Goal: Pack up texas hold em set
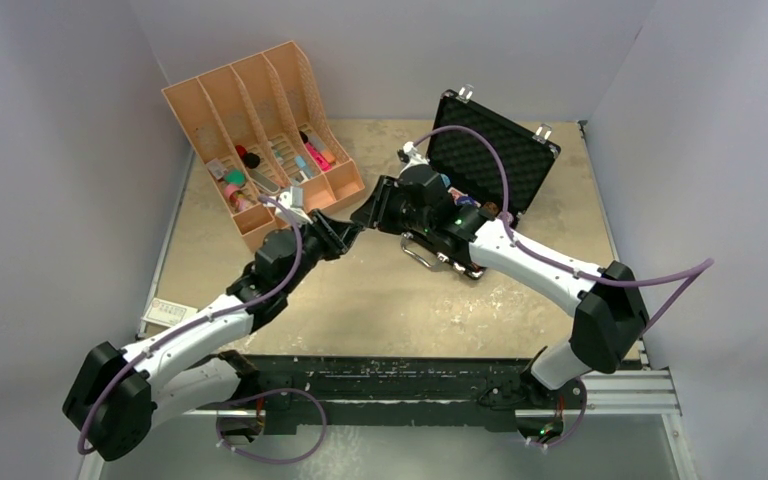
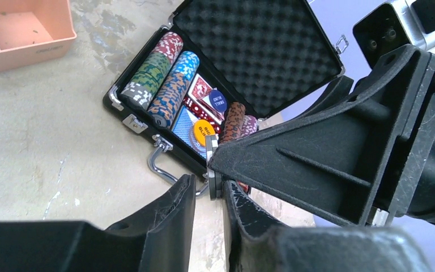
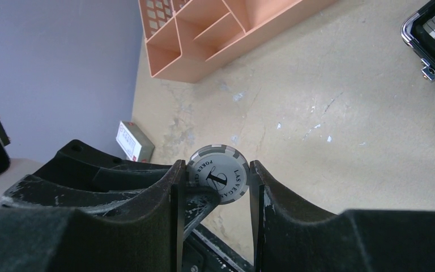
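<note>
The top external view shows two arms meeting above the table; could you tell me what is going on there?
The right gripper holds a grey-and-white striped round poker chip by its rim over the beige table. The jaws of the left gripper stand narrowly around the same chip; whether they grip it is unclear. Beside them the small black briefcase lies open, with rows of striped chips, card decks and round buttons inside.

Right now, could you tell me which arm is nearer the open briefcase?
Right. The right arm crosses the front of the briefcase; the left arm ends short of it.
</note>
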You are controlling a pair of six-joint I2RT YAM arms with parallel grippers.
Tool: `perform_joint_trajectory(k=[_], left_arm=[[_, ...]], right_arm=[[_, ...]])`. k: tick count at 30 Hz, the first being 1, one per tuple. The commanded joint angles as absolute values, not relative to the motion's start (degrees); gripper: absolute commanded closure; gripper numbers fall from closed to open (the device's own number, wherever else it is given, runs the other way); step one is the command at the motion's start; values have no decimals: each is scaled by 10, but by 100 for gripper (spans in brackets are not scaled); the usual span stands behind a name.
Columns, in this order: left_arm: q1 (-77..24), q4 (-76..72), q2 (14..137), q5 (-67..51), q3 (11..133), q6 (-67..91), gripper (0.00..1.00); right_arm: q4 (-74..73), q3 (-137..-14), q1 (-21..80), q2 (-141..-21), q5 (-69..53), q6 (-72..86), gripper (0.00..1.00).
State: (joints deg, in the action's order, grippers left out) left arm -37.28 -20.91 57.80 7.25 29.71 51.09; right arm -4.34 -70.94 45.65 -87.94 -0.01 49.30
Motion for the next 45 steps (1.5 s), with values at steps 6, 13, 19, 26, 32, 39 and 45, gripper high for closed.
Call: perform_joint_trajectory(k=[6, 13, 19, 26, 32, 39, 45], left_arm=[[-373, -338, 619, 62, 302, 527, 100], [-371, -280, 589, 38, 328, 467, 100], [-369, -225, 550, -60, 364, 401, 100], [-368, -167, 503, -187, 414, 328, 100], [-368, -134, 466, -247, 430, 290, 100], [-369, -119, 449, -267, 435, 274, 100], [-369, -118, 448, -270, 435, 272, 100]], right_arm=[[-3, -691, 440, -859, -57, 500, 69], [81, -661, 359, -786, -175, 326, 24], [108, -665, 344, -736, -348, 161, 24], [125, -647, 344, -707, -443, 115, 25], [118, -647, 344, -709, -525, 95, 30], [143, -659, 344, -727, -603, 112, 68], [175, -661, 344, -742, -618, 142, 92]])
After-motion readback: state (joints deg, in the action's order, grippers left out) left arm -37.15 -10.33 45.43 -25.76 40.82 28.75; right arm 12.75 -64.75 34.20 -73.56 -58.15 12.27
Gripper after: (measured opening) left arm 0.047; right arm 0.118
